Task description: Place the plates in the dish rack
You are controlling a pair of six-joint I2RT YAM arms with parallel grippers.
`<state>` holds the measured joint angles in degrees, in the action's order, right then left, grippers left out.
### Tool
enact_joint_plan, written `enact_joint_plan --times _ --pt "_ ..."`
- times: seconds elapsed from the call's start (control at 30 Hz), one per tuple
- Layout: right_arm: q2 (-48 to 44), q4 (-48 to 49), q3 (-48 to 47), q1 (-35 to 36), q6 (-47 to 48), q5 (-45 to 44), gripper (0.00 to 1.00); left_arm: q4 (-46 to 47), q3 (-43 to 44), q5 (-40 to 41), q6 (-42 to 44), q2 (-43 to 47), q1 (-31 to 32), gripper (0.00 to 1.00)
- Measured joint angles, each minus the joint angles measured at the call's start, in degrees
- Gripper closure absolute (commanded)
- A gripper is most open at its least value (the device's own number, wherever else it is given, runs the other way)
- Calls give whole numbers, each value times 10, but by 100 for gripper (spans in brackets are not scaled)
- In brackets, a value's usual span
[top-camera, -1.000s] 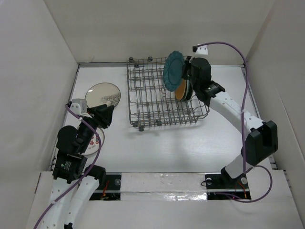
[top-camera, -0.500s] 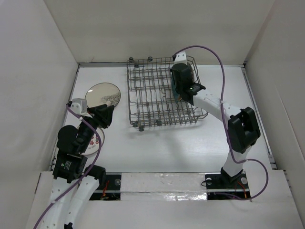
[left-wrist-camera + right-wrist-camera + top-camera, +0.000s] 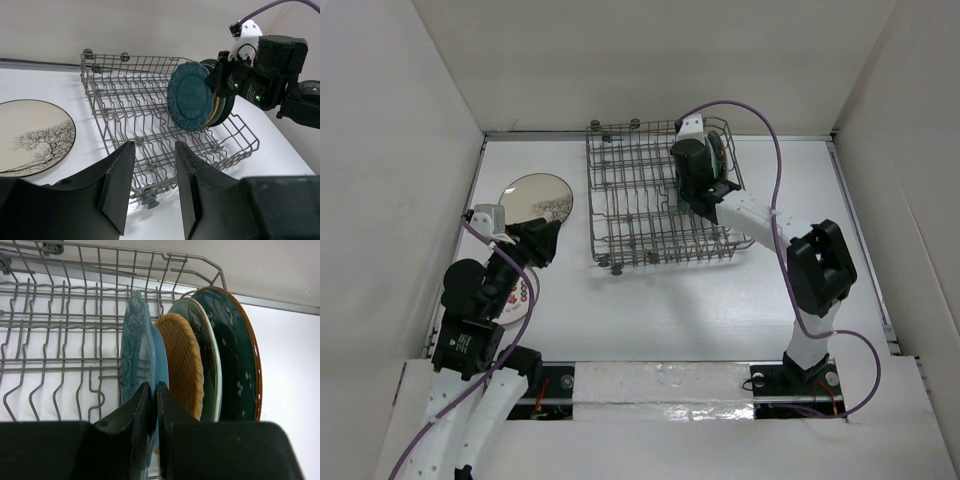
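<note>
The grey wire dish rack (image 3: 625, 215) stands at the back middle. My right gripper (image 3: 692, 188) reaches into its right end, shut on the rim of the scalloped teal plate (image 3: 131, 340), which stands upright between tines. In the right wrist view my gripper (image 3: 153, 390) pinches that rim. Behind it stand the orange woven plate (image 3: 182, 360), a pale-rimmed plate (image 3: 214, 365) and the dark teal plate (image 3: 237, 360). My left gripper (image 3: 542, 240) is open and empty. The cream tree plate (image 3: 535, 197) lies flat beside it. The white plate with red characters (image 3: 520, 298) lies partly under the left arm.
White walls enclose the table on three sides. The rack's left and middle slots (image 3: 130, 100) hold nothing. The right arm's purple cable (image 3: 760, 120) loops over the rack's right end. The left gripper (image 3: 154, 150) faces the rack's near corner foot (image 3: 148, 200).
My right arm has swung left and lowered the scalloped teal plate from above the rack's right end down into the tines beside the orange plate. The left arm has barely moved.
</note>
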<state>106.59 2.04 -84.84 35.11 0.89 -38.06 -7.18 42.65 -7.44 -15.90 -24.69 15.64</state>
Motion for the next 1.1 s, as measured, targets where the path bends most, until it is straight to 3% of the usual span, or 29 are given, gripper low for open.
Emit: enact_joint_plan --times 0.03,0.13,0.17,0.27,0.37,0.57,0.63,0.67,0.73,0.77,1.1 --pt "0 5 3 0 -4 -2 100 0 0 0 0 -1 0 65" --pt "-1 17 9 1 -13 -7 71 0 0 3 0 -5 0 65" --pt "-1 21 12 2 -22 -9 48 0 0 4 0 -6 0 65" --pt "-8 23 18 3 -41 -7 28 0 0 10 0 -11 0 65" --pt "-30 19 27 3 -58 3 20 0 0 19 0 -22 0 65" --pt "-147 15 67 23 -89 46 15 -1 0 35 -4 -56 0 65" --pt "-200 24 93 41 -101 67 19 -1 0 40 -8 -67 0 67" --pt "-228 28 110 50 -109 79 51 -1 0 44 -12 -73 0 70" --pt "-286 47 156 71 -126 105 95 -2 1 51 -19 -87 0 74" --pt "-315 55 185 82 -135 119 100 -1 1 54 -25 -94 0 76" --pt "-495 70 383 111 -192 236 100 14 0 109 -129 -191 0 86"
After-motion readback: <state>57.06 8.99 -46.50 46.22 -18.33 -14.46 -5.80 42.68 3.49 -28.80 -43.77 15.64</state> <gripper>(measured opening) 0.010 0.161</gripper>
